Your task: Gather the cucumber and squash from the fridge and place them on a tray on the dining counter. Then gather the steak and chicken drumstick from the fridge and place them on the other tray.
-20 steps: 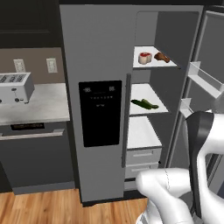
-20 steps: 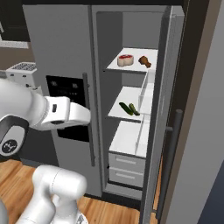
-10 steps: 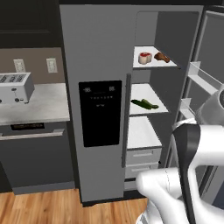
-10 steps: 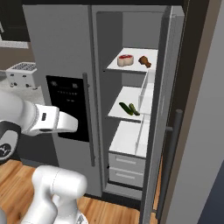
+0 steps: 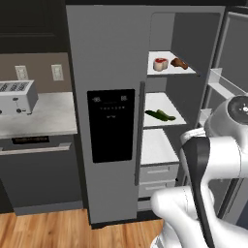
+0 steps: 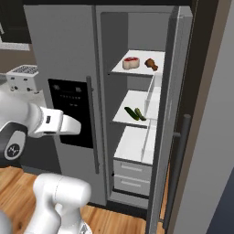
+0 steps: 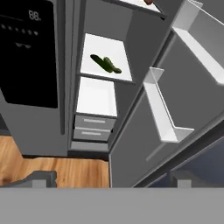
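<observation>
Fridge point(image 5: 111, 121) open, steak point(image 5: 160, 63), cucumber point(image 5: 156, 115) shelved

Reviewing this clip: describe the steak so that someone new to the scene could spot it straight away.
Start at the tall grey fridge, whose right door is open. On the top white shelf inside lie two small pieces of meat. The steak is the left one: a thick round chunk, red on top with a pale rim, unlike the dark brown, elongated chicken drumstick beside it.

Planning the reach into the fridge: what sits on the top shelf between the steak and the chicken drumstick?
Nothing. In the left base view the steak and chicken drumstick lie apart with bare white shelf between them; the right base view agrees.
</observation>
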### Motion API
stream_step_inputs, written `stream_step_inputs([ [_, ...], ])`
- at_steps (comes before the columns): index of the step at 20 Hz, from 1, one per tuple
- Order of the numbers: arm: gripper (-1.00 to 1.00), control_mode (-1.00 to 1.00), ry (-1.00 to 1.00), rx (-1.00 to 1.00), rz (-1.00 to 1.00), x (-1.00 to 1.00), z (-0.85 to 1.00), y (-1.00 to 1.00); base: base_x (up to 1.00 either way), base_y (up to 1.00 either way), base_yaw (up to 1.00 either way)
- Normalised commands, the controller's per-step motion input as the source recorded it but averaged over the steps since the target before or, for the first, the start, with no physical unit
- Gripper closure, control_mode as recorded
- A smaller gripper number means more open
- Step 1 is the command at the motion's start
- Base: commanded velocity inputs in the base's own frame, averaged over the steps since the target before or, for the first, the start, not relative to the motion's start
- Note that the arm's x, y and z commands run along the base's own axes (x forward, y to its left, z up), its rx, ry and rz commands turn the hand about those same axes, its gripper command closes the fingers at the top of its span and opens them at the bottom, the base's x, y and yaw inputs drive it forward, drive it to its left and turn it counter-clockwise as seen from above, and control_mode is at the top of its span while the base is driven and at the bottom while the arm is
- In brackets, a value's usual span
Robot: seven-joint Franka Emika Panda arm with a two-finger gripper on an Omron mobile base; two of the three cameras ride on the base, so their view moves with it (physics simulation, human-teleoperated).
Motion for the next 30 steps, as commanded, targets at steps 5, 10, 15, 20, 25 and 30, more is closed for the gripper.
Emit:
stream_step_inputs([
  [5,-1.0,-1.0,0.12,0.08,0.06,0.17,-0.05,0.0,0.0,0.0,0.0],
  [10,-1.0,-1.0,0.02,0.12,0.1,0.02,-0.11,0.0,0.0,0.0,0.0],
  [15,-1.0,-1.0,-0.07,0.08,0.03,0.0,-0.22,0.0,0.0,0.0,0.0],
  [20,-1.0,-1.0,-0.07,0.04,-0.02,0.12,-0.14,0.01,0.0,0.0,0.0],
  [25,-1.0,-1.0,-0.06,0.05,-0.04,0.27,-0.05,0.0,0.0,0.0,0.0],
  [30,-1.0,1.0,-0.01,0.02,-0.05,0.17,-0.01,0.0,0.33,0.0,-0.12],
])
